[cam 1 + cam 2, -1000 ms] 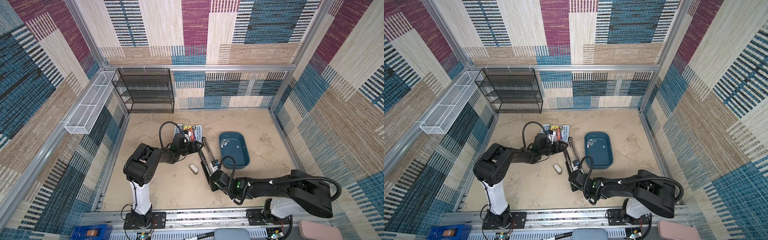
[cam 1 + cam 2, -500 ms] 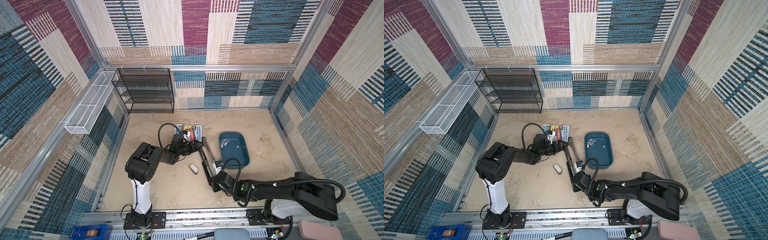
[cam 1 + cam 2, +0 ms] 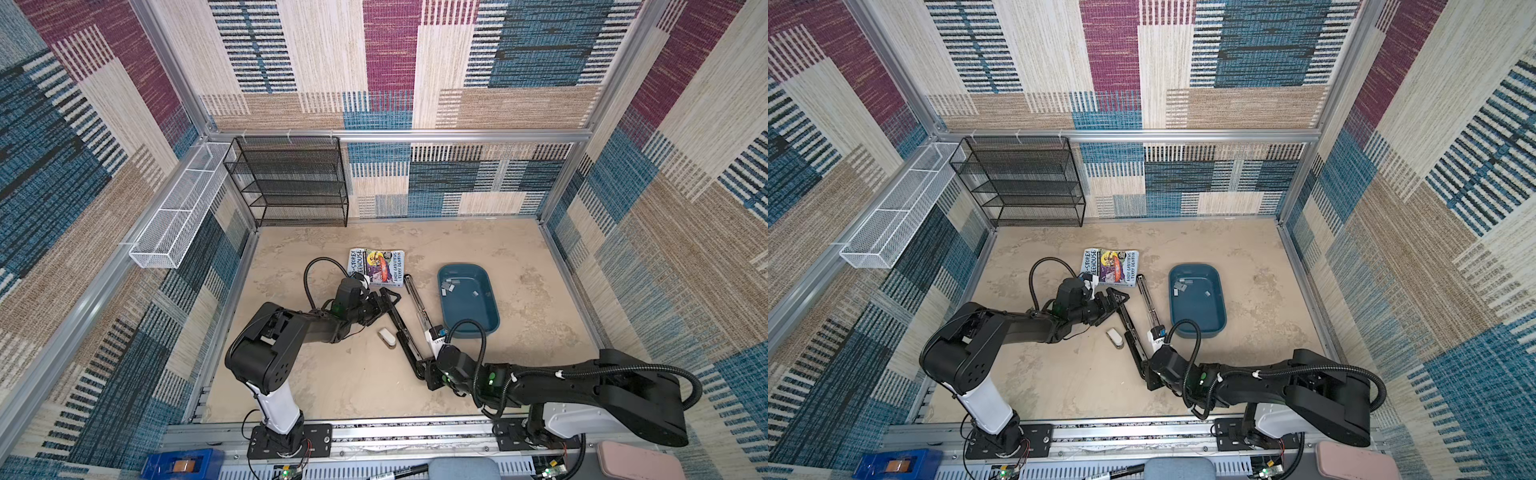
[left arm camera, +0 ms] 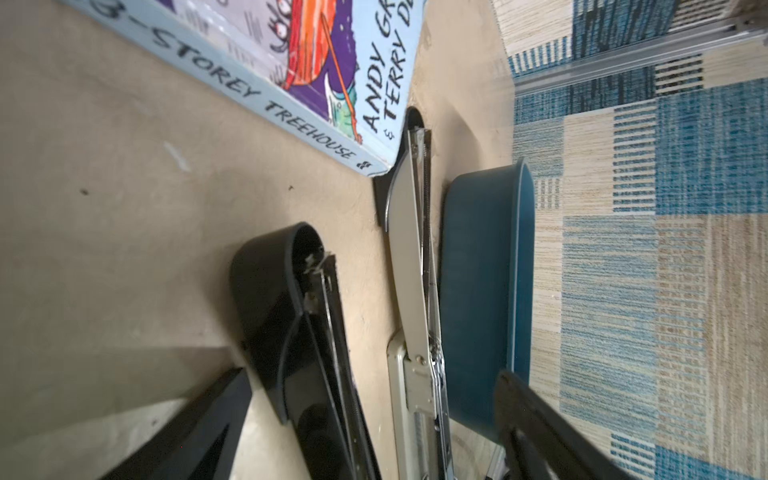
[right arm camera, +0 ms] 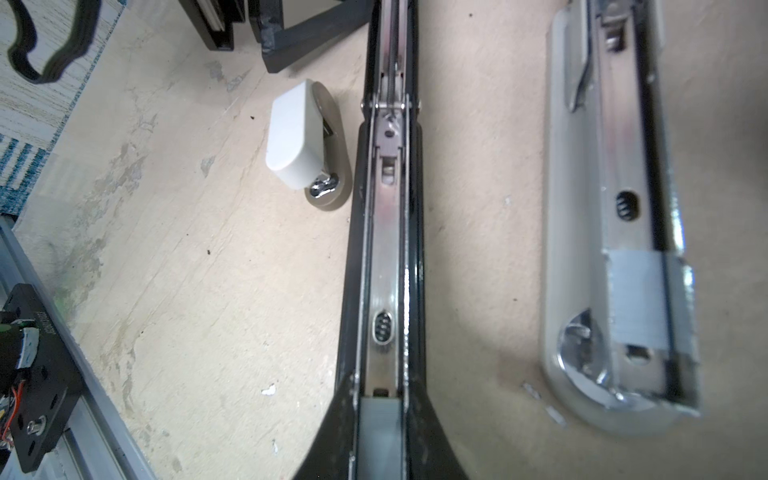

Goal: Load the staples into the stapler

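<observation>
A long black stapler lies opened flat on the floor, with its metal channel facing up. My right gripper is at the stapler's near end. It is shut on the stapler itself, where a grey strip of staples sits between the channel's rails. My left gripper stands open at the far end, where the black lid lies between its spread fingers. More staples lie loose in the blue tray.
A grey stapler lies open between the black one and the tray, with a silver strip at its near end. A small white stapler sits left of the black one. A book lies behind, and a black wire rack stands at the back left.
My left gripper's fingers have spread wider at the black stapler's far end. The right gripper has barely moved and stays shut.
</observation>
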Controlling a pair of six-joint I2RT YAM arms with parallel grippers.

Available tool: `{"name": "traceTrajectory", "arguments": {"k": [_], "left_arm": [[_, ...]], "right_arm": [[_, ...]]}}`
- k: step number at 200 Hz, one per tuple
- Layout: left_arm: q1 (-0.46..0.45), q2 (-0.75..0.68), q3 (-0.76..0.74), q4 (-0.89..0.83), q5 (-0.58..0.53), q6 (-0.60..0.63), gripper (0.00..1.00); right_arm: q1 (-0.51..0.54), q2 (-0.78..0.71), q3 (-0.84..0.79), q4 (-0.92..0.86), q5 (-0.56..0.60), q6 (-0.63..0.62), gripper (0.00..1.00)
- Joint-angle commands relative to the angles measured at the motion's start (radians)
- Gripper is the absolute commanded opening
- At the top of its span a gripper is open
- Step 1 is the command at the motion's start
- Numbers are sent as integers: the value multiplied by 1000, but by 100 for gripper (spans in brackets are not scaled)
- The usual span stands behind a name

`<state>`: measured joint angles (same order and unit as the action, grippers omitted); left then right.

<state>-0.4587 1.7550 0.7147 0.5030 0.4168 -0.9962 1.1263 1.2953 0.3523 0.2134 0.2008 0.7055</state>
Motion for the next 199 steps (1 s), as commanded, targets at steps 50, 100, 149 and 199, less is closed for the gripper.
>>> {"name": "traceTrajectory", "arguments": {"k": [50, 100, 149, 199], "left_arm": [[-6, 68, 92, -240, -61, 31, 94], [2, 192, 216, -129, 51, 125, 72], [-7, 43, 172, -96, -29, 249, 61], [-73, -43, 170, -100, -54, 452, 46]], "right_arm": [[3, 30, 8, 89, -9, -16, 0], [26, 71, 32, 58, 53, -76, 0], [29, 117, 50, 50, 88, -87, 0], [43, 127, 23, 87, 164, -116, 0]]}}
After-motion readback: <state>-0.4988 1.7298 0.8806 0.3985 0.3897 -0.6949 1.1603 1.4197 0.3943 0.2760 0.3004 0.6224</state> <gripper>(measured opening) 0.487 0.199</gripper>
